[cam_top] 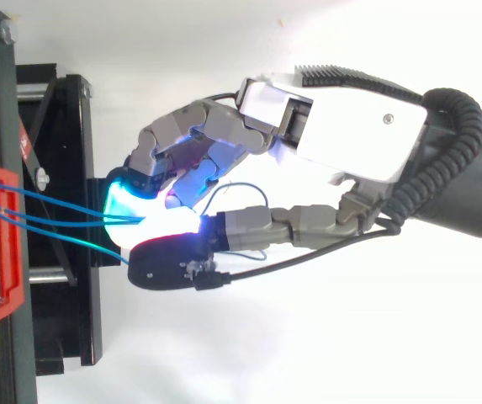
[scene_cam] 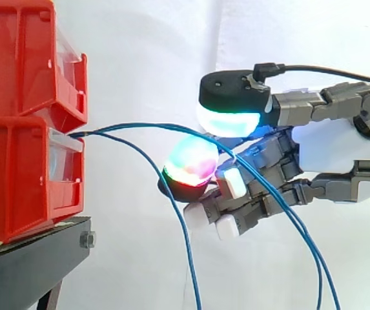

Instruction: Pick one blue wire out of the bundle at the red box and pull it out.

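- Well, from my desk I read the hand (scene_cam: 327,145) as clamped on the blue wire (scene_cam: 139,125): a cyan-white pad (scene_cam: 228,121) presses from above and a red-green pad (scene_cam: 191,160) from below, with the strand caught between them
- That wire leaves the seam in the red box (scene_cam: 23,129) at the left, arcs right to the pads, then falls away low right
- I judge the pinch is taken away from the box so a pull to the right draws the strand straight out
- A second strand seems to trail past the pads too, so I cannot swear only one is held
- The loose blue wire (scene_cam: 191,271) droops free, left of the fingers
- Wires look thin, glossy and springy; the pads are rounded and translucent; the box is hard moulded plastic with clear fronts, seated on a black stand (scene_cam: 36,258)
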`<state>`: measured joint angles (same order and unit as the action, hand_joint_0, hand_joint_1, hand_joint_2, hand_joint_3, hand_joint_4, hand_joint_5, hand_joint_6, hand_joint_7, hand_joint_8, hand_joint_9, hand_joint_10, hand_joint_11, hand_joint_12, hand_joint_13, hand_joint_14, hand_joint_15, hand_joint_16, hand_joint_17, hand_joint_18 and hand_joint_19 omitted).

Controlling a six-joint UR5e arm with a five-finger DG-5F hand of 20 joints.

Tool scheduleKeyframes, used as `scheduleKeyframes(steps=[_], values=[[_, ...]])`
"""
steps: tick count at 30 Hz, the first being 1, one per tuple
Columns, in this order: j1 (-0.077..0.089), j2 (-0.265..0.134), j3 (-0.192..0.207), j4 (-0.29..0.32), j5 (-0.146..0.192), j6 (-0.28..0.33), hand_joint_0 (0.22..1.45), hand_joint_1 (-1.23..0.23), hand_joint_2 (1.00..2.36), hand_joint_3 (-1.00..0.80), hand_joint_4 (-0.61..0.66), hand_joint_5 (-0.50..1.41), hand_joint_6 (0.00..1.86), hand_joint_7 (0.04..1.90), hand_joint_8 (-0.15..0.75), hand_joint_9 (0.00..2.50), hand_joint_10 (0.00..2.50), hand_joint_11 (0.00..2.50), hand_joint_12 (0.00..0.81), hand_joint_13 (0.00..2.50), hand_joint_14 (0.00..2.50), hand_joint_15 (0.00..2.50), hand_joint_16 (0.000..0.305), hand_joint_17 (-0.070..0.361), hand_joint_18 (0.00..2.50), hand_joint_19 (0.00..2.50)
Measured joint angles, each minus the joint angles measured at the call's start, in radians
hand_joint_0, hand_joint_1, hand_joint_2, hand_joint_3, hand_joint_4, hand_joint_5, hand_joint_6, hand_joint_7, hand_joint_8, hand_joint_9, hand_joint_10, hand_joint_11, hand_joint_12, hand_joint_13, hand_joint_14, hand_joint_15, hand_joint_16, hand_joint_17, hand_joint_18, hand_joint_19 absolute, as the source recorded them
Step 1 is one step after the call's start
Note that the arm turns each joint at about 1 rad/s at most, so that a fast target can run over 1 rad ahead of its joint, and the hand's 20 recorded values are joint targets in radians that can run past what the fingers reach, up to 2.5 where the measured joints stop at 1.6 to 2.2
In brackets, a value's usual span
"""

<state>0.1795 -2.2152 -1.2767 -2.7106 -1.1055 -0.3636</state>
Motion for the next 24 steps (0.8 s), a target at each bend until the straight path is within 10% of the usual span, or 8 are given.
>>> scheduleKeyframes(steps=[15, 24], values=[[0.001, 0.000, 0.000, -0.002, -0.001, -0.001, 0.61, -0.77, 1.01, -0.11, 0.25, -0.15, 0.84, 0.74, 0.311, 1.11, 0.03, 0.85, 0.406, 0.76, 0.02, 0.44, 0.062, 0.139, 0.63, 0.59], [0.002, 0.000, 0.000, -0.002, -0.001, -0.003, 0.56, -0.64, 1.01, -0.25, 0.26, -0.11, 0.76, 0.86, 0.306, 1.13, 0.02, 0.77, 0.407, 0.76, 0.02, 0.45, 0.063, 0.143, 0.63, 0.61]])
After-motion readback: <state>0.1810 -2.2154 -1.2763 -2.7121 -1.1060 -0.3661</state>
